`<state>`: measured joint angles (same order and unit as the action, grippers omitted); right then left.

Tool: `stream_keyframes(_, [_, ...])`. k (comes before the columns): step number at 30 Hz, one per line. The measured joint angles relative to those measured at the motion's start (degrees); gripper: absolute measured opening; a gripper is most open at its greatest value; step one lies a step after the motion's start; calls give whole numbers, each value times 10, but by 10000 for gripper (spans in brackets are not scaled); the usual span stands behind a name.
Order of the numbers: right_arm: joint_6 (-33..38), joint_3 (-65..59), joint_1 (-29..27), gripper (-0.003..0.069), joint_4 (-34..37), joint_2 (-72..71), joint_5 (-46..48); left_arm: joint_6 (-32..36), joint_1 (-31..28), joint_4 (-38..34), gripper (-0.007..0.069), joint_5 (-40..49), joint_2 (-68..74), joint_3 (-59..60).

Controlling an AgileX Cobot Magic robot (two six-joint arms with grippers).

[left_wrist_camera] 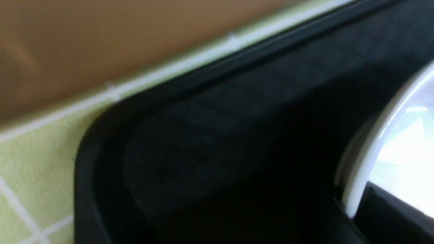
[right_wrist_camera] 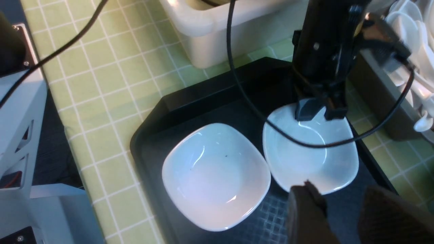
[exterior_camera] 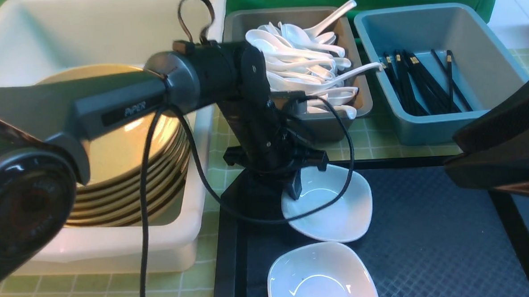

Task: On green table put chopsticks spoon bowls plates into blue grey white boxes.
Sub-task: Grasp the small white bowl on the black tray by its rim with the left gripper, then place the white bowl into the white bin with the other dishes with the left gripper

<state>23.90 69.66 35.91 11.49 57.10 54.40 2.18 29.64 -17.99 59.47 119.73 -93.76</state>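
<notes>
Two white plates lie on the black tray (exterior_camera: 429, 239). My left gripper (exterior_camera: 293, 189) points down and is shut on the left rim of the far plate (exterior_camera: 334, 208); in the left wrist view that rim (left_wrist_camera: 373, 145) runs between the dark fingers (left_wrist_camera: 390, 217). The near plate (exterior_camera: 321, 275) lies free. My right gripper (right_wrist_camera: 342, 203) hovers open over the tray's right side, holding nothing. Tan bowls (exterior_camera: 122, 159) are stacked in the white box (exterior_camera: 107, 35). Spoons (exterior_camera: 301, 62) fill the grey box (exterior_camera: 365, 95), and chopsticks (exterior_camera: 418, 83) lie in the blue box (exterior_camera: 479, 54).
The tray rests on the green table (exterior_camera: 371, 139), in front of the grey and blue boxes, with the white box close at its left. The left arm's black cable (exterior_camera: 345, 163) loops over the far plate.
</notes>
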Motion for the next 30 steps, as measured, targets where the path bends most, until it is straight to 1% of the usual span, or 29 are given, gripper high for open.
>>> stream_keyframes(6, [9, 0, 0, 236, 0, 0, -1, 38, -24, -35, 15, 41, -87, -1])
stream_keyframes(8, [34, 0, 0, 236, 2, 1, -9, 43, -44, -39, 15, 65, -163, -1])
stream_keyframes(10, [56, 0, 0, 236, 11, 3, -20, 41, -61, -44, 15, 72, -201, -1])
stream_keyframes(13, [123, 1, 0, 236, 67, 24, -59, 39, -126, -48, 15, 79, -301, -1])
stream_keyframes(15, [179, 1, 0, 225, 109, 50, -72, 39, -174, -47, 15, 87, -350, -1])
stream_keyframes(16, [196, 1, 0, 218, 127, 61, -74, 39, -206, -47, 15, 95, -375, -1])
stream_keyframes(17, [225, 3, 0, 200, 150, 76, -76, 39, -235, -46, 15, 102, -400, -1])
stream_keyframes(18, [241, 4, 0, 191, 158, 82, -76, 39, -258, -46, 15, 107, -414, 0])
stream_keyframes(19, [273, 13, 0, 148, 188, 107, -75, 39, -328, -43, 15, 115, -446, 14])
stream_keyframes(20, [280, 15, 0, 135, 194, 111, -75, 39, -337, -42, 15, 116, -451, 16])
stream_keyframes(21, [302, 34, 1, 80, 215, 139, -73, 38, -426, -39, 15, 117, -491, 46])
stream_keyframes(22, [310, 44, 1, 59, 222, 151, -73, 34, -465, -39, 15, 113, -504, 64])
stream_keyframes(23, [311, 46, 1, 51, 225, 154, -73, 31, -484, -39, 15, 110, -506, 73])
stream_keyframes(24, [318, 69, 1, 32, 240, 179, -73, 20, -553, -40, 15, 84, -523, 114])
stream_keyframes(27, [321, 101, 1, 23, 271, 213, -74, -5, -633, -52, 15, 20, -520, 176])
stream_keyframes(30, [322, 113, 1, 23, 286, 233, -74, -33, -683, -54, 15, -29, -483, 214])
